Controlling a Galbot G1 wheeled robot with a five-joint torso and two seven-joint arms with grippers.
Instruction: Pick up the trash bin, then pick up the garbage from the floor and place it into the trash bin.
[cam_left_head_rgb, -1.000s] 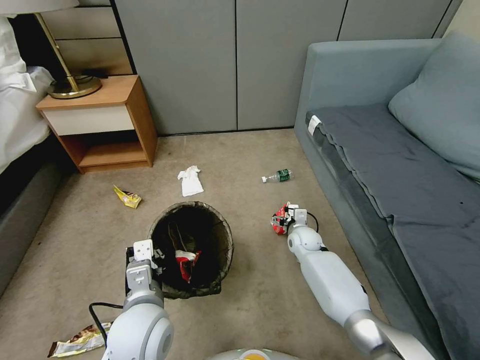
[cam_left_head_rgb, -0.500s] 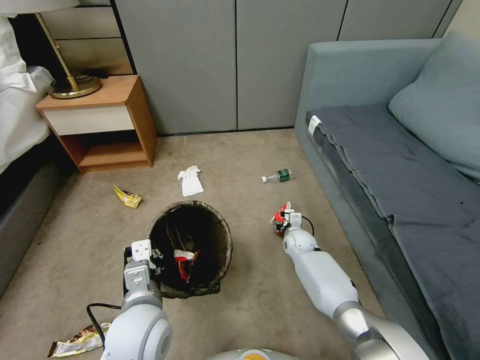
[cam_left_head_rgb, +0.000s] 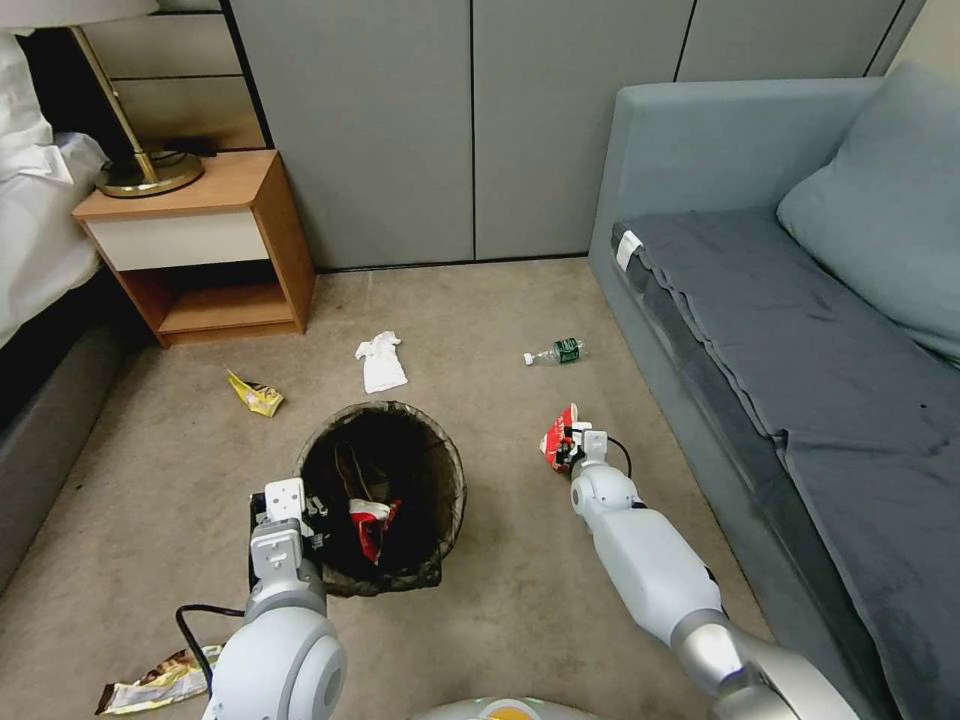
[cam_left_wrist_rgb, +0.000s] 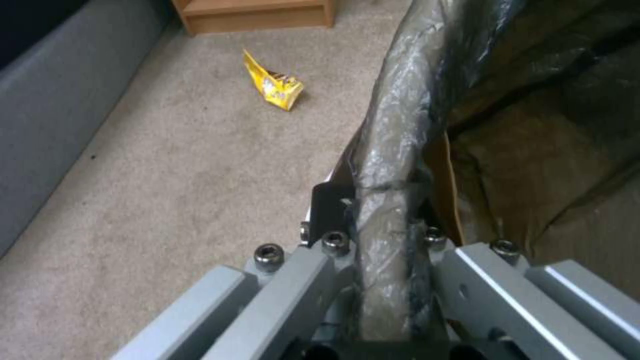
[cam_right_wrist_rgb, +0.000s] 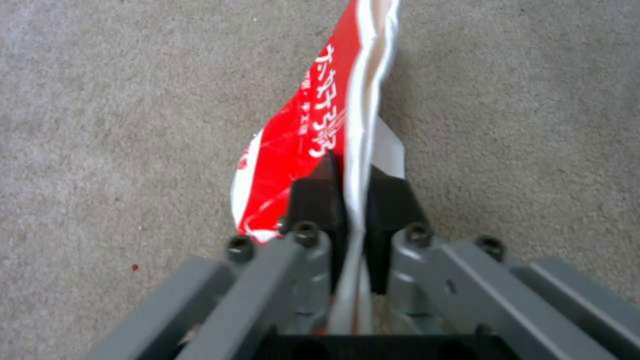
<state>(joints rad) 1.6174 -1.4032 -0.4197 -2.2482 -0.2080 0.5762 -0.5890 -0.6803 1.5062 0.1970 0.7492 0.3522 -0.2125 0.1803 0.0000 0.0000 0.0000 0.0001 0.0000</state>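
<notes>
The left pincer (cam_left_head_rgb: 300, 520) was clamped on the trash bin (cam_left_head_rgb: 382, 497)'s left rim. Right of the bin, the right pincer (cam_left_head_rgb: 572, 446) pinched one red wrapper (cam_left_head_rgb: 556, 437), seemingly mid-pickup; next it needed carrying over the bin. Four pieces remained: brown wrapper (cam_left_head_rgb: 158, 682), yellow wrapper (cam_left_head_rgb: 255, 394), tissue (cam_left_head_rgb: 381, 360), bottle (cam_left_head_rgb: 556, 352).

The bin (cam_left_head_rgb: 381, 497) wears a dark brown-black liner. The wrapper (cam_right_wrist_rgb: 300, 135) is red with white lettering and a white inner side. On the beige carpet (cam_left_head_rgb: 500, 620) lie a yellow wrapper (cam_left_head_rgb: 256, 394), a white tissue (cam_left_head_rgb: 380, 361) and a green-labelled clear bottle (cam_left_head_rgb: 556, 352).
</notes>
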